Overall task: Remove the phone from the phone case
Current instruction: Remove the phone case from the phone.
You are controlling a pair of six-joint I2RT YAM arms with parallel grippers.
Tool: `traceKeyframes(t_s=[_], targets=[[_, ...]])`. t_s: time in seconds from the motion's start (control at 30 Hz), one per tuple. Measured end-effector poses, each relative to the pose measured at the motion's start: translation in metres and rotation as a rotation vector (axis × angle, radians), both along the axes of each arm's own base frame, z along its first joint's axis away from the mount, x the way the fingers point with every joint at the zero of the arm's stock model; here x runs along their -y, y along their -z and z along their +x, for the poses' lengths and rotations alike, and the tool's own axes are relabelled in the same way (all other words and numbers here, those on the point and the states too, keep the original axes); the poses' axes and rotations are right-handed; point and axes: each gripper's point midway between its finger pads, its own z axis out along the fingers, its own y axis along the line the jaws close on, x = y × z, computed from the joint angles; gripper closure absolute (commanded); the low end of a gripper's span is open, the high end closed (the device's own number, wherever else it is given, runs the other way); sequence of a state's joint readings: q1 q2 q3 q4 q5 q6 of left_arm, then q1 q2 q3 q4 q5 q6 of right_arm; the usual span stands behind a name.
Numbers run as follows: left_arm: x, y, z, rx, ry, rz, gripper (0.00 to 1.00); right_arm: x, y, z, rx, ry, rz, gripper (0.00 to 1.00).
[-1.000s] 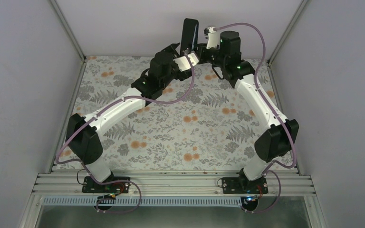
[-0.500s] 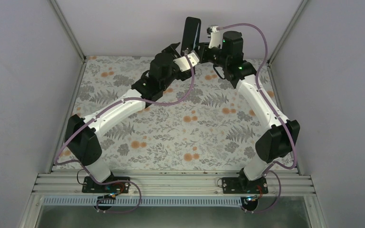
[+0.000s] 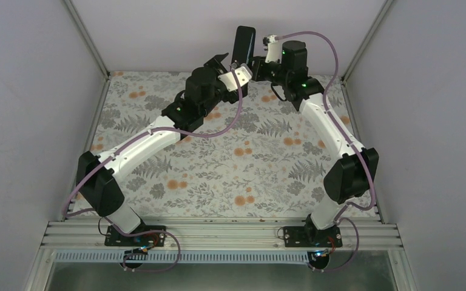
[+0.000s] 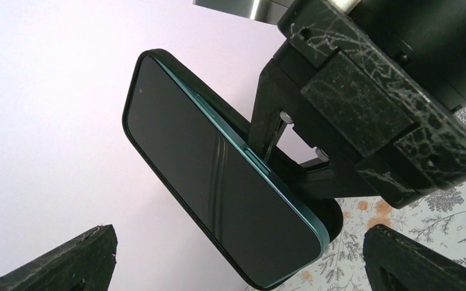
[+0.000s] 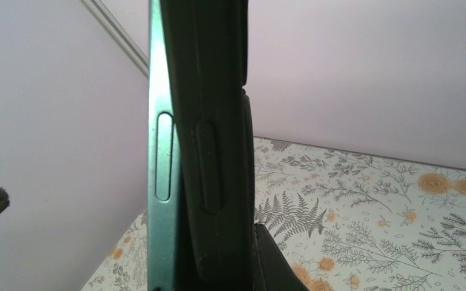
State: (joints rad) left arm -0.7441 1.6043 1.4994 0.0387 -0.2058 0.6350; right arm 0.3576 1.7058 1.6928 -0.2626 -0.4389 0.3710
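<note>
My right gripper (image 3: 256, 62) holds the black phone case (image 3: 243, 43) upright in the air at the back of the table, shut on it. In the right wrist view the case (image 5: 212, 151) stands edge-on, with the phone's teal edge (image 5: 161, 182) beside it and one finger (image 5: 276, 260) against the case. In the left wrist view the phone (image 4: 218, 182) shows its dark screen, and its teal lower right corner stands out of the case (image 4: 335, 219). My left gripper (image 4: 236, 236) is open, its fingers (image 4: 73, 260) wide on either side below the phone, not touching it.
The table carries a floral cloth (image 3: 230, 163). White walls close in at the back and both sides, with metal corner posts (image 3: 88, 36). The arm bases sit on a metal rail (image 3: 218, 233) at the near edge.
My left arm has shifted a little left and toward the back wall, its gripper still open by the phone. The right gripper keeps holding the case in about the same place.
</note>
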Motion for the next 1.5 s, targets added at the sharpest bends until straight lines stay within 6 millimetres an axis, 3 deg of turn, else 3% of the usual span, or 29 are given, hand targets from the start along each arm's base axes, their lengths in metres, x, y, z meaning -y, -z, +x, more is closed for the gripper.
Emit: traceKeyframes(t_s=[0.27,0.73,1.2,1.5], targets=[[0.002,0.008,0.003,-0.010,-0.007,0.001,0.00,-0.001,0.000,-0.001,-0.002,-0.005,0.003,0.97],[-0.017,0.005,0.028,0.033,-0.189,-0.056,0.00,-0.002,0.002,-0.003,-0.040,-0.025,0.040,0.97],[0.006,0.013,0.010,-0.042,-0.026,-0.073,0.00,0.003,0.002,-0.001,-0.044,-0.014,0.043,0.97],[0.007,0.019,0.009,-0.056,-0.019,-0.067,0.00,0.003,0.002,-0.001,-0.043,-0.014,0.044,0.97]])
